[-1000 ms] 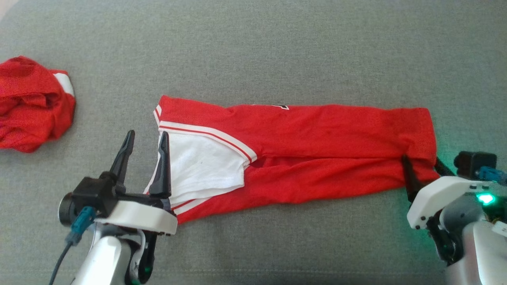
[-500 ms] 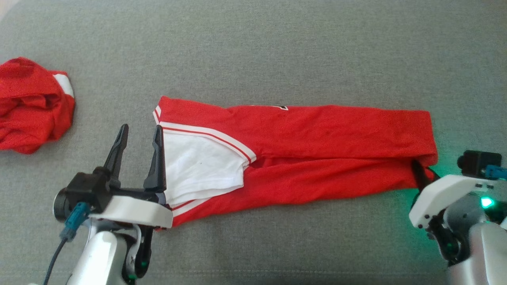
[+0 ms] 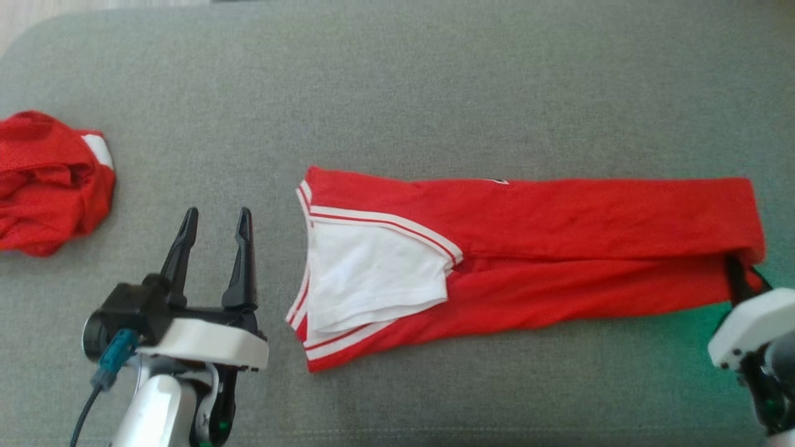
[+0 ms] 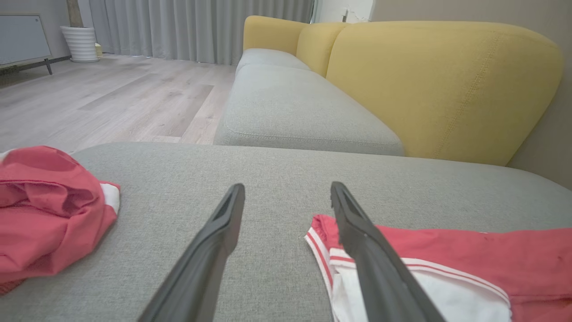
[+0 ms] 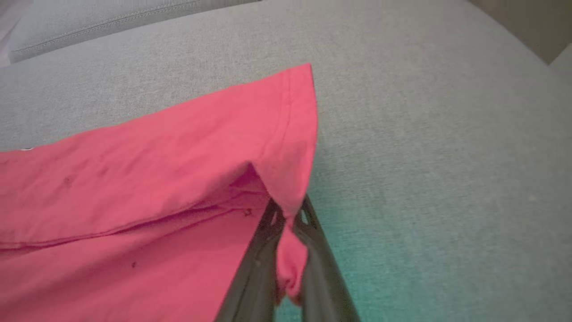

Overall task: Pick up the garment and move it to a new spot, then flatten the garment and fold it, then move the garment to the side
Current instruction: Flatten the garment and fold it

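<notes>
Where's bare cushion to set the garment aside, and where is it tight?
Free: the cushion beyond the folded garment, and the gap between it and the crumpled red pile, where the open left hand hovers. Tight: the right end, where the right hand pinches its corner.

I read the garment (image 3: 590,236) as bright red, with a white panel edged in red-and-white stripes. The crumpled garment (image 3: 49,186) is red too, with a white patch. The cushion (image 3: 397,93) is a grey weave, tinged green beside the right end effector (image 5: 288,212), whose fingers are dark like those of the left end effector (image 3: 217,212). The sofa back (image 4: 424,89) is mustard yellow.
</notes>
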